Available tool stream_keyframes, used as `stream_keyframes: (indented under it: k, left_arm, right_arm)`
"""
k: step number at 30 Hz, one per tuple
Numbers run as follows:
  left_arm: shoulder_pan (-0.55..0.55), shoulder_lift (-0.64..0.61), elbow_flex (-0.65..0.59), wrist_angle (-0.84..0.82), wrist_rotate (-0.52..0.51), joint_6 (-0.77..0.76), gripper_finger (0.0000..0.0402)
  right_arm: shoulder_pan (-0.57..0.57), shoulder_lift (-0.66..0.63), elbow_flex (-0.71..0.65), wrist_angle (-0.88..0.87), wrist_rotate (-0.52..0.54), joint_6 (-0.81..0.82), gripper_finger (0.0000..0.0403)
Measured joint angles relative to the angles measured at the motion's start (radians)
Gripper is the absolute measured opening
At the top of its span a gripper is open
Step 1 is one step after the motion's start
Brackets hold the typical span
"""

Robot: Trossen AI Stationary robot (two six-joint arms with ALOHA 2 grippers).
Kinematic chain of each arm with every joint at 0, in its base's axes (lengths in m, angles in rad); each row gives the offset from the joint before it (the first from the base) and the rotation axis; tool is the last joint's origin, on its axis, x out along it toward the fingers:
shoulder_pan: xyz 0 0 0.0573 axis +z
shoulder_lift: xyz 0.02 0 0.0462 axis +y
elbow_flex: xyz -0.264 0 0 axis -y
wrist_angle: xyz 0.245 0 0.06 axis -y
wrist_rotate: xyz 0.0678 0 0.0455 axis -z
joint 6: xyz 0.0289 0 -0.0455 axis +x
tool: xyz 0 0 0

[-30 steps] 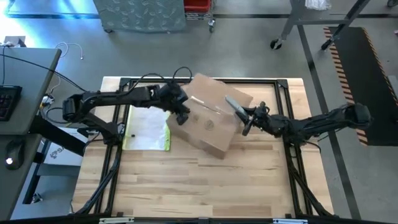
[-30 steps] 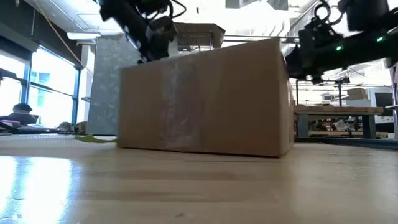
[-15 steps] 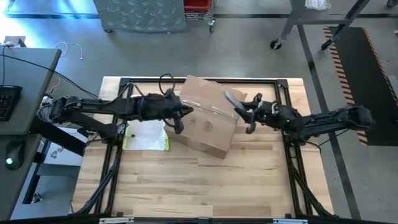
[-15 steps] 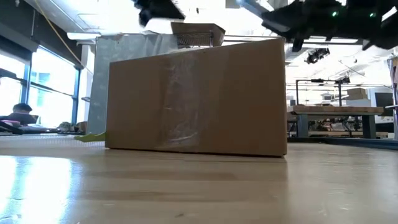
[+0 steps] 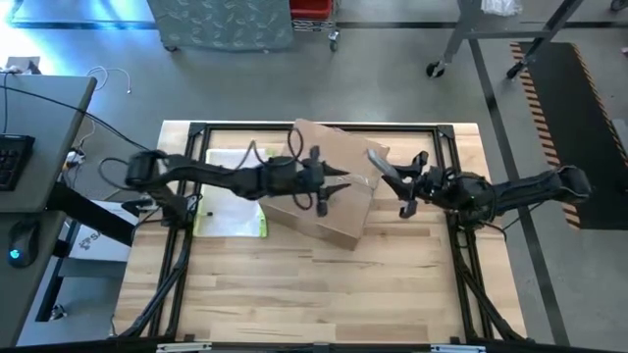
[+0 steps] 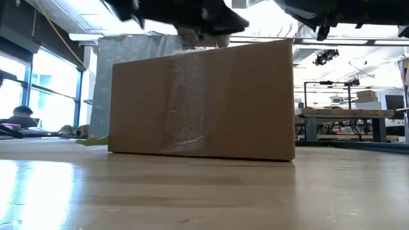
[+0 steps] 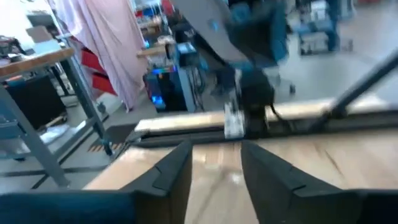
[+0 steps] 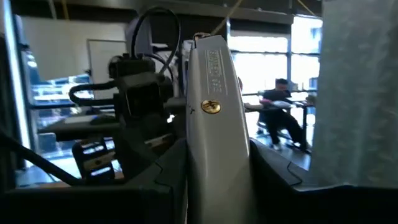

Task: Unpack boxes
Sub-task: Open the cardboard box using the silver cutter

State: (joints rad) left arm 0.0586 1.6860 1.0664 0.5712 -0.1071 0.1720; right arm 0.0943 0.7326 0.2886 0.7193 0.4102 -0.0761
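High view: my parted, empty left gripper (image 5: 337, 189) hangs over the carton (image 5: 334, 211); my right gripper (image 5: 392, 176) clamps a grey cutter (image 8: 214, 134); a sleeve (image 5: 231, 211) lies at centre-left.

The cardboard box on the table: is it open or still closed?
Closed. The cardboard box shows flat top flaps from above, and clear tape runs down its side.

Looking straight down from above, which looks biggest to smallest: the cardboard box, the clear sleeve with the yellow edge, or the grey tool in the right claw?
1. cardboard box
2. clear sleeve, partly hidden under the left arm
3. grey tool in the right claw
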Motion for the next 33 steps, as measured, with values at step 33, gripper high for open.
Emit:
stream_keyframes:
  k: [33]
  left_arm:
    - [-0.069,0.115,0.064,0.410,0.095,-0.057,0.0230]
  right_arm:
    - [0.129,0.070,0.010,0.109,-0.024,-0.019,0.0106]
